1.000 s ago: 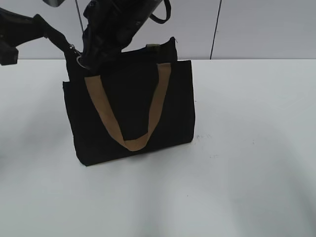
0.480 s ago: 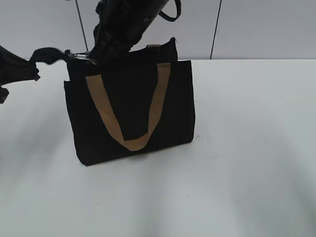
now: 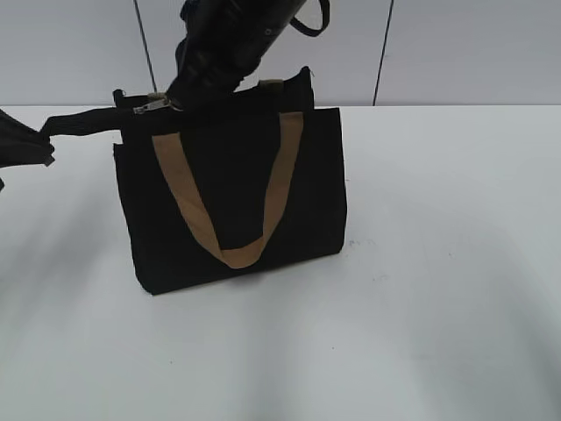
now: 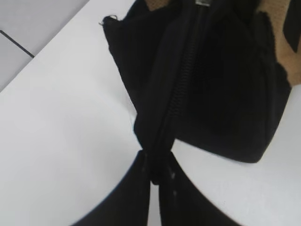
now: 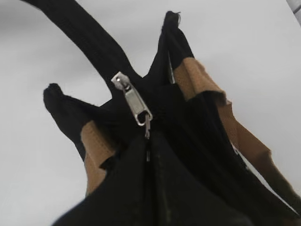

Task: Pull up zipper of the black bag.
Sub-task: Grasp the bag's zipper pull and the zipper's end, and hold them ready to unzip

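Exterior view: the black bag point(image 3: 235, 189) stands at frame centre-left on the surface point(image 3: 438, 263); since a second ago the zipper point(image 3: 152, 106) has moved slightly to the right, still near the bag's upper-left corner.
Left wrist view: left gripper point(image 4: 153, 176), pressed together, pinches the bag's zip tail.
Right wrist view: right gripper point(image 5: 148, 143) pinches the zipper's tab.
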